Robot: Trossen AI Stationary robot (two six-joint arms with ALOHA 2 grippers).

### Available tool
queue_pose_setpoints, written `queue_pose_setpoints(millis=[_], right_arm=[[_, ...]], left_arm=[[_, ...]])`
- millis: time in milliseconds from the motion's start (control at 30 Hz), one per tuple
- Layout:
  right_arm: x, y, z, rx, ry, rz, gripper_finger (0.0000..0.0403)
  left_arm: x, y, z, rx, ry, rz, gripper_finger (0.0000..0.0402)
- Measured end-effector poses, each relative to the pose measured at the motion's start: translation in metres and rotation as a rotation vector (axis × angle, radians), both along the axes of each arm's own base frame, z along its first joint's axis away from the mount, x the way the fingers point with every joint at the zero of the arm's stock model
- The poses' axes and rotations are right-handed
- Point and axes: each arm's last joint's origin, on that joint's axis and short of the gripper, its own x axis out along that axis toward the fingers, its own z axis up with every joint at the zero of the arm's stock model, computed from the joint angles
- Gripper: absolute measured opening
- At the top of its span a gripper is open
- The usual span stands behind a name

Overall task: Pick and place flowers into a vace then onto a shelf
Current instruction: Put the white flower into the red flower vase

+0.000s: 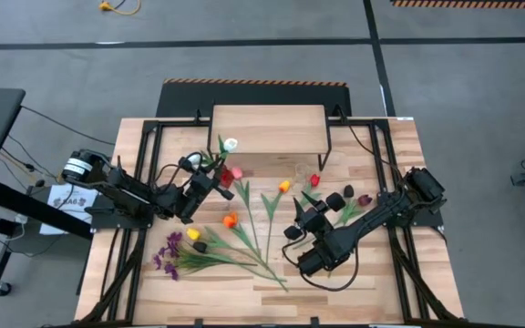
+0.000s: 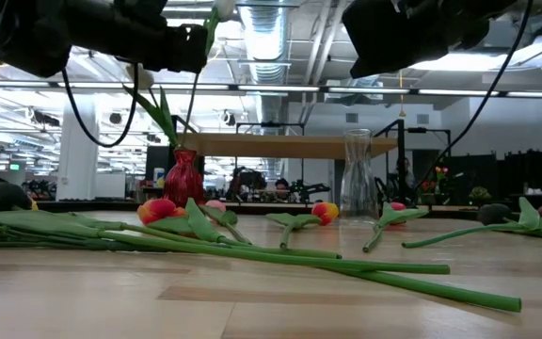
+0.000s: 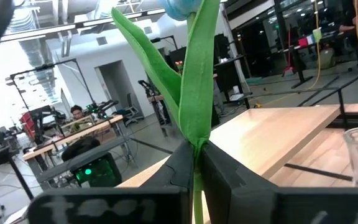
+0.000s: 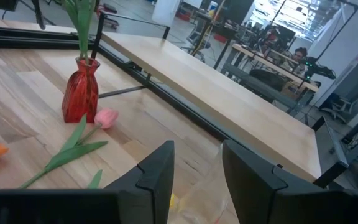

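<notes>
1 light, floppy tulip sits clenched at mid-stem in the left gripper; right gripper gapes empty.

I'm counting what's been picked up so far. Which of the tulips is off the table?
The light blue tulip: the left pincer is shut on its stem, holding it upright above the red vase. Another tulip already stands in the vase; the rest lie flat on the table.
</notes>
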Motion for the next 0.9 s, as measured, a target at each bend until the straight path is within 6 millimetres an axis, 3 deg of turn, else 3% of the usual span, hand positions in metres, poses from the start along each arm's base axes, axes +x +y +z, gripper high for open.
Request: queue_pose_setpoints(millis=[467, 700, 900], right_arm=[[0.000, 0.000, 0.000, 0.004, 0.000, -0.001, 0.0128], [0.001, 0.000, 0.000, 0.009, -0.007, -0.001, 0.0128], [0.001, 0.001, 0.000, 0.016, -0.010, -0.001, 0.0128]], left_arm=[[-0.004, -0.005, 0.001, -0.048, -0.016, 0.055, 0.0152], [-0.005, -0.011, 0.001, -0.046, -0.011, 0.037, 0.0163], [-0.008, -0.027, 0.001, -0.034, 0.015, -0.019, 0.0158]])
